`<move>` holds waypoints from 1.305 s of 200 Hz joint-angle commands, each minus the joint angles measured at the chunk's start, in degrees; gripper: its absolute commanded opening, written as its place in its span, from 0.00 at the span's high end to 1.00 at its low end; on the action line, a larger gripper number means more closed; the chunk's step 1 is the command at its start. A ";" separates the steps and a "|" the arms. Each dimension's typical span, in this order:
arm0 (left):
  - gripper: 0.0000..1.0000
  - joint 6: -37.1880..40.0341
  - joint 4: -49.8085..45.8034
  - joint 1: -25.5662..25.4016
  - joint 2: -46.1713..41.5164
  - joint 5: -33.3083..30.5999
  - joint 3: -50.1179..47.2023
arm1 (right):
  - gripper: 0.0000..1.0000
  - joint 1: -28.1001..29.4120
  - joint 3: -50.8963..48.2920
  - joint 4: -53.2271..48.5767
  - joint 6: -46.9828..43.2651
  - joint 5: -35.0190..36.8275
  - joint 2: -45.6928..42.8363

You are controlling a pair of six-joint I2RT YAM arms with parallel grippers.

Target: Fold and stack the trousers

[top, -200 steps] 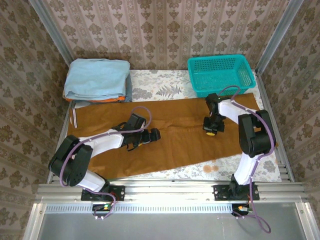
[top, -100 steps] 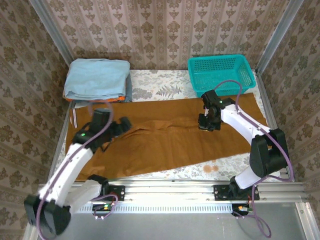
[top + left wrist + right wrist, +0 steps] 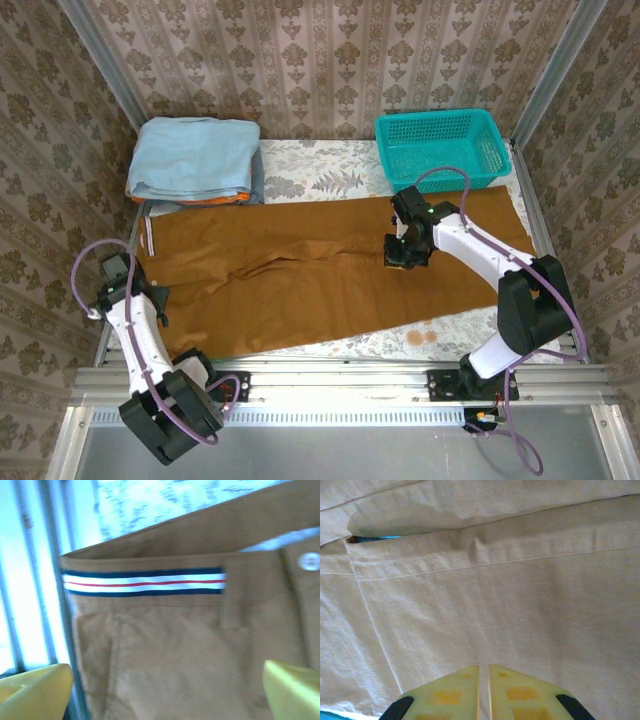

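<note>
The rust-brown trousers (image 3: 330, 280) lie spread flat almost across the table, waistband at the left, with a long crease running through the middle. My left gripper (image 3: 135, 290) hovers at the table's left edge beside the waistband. In the left wrist view it (image 3: 165, 695) is open, its yellow fingers (image 3: 35, 690) wide apart over the striped waistband trim (image 3: 142, 582) and nothing between them. My right gripper (image 3: 405, 255) hovers above the upper leg, right of centre. There it (image 3: 483, 680) is nearly shut, tips close together over flat cloth (image 3: 495, 605), with no fold pinched.
A teal basket (image 3: 440, 148) stands at the back right. A folded light blue garment (image 3: 195, 158) lies on a thin orange cloth (image 3: 215, 200) at the back left. Metal rails border the table at the left (image 3: 45, 580) and the front (image 3: 340, 375).
My left arm has pulled back from the middle of the trousers to the left edge. The right gripper has slid slightly left. A crease still runs across the middle.
</note>
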 commanded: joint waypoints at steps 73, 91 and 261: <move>0.29 2.71 11.11 12.91 6.10 3.01 -10.57 | 0.85 0.57 -4.61 2.74 0.21 -3.28 -0.80; 0.29 2.84 14.62 13.34 7.24 4.05 -12.12 | 0.85 0.63 -5.14 2.82 0.07 -3.30 -0.89; 1.00 4.71 11.38 12.51 -8.28 15.42 -10.16 | 0.81 -2.42 -4.73 -0.53 -0.52 -0.58 -3.59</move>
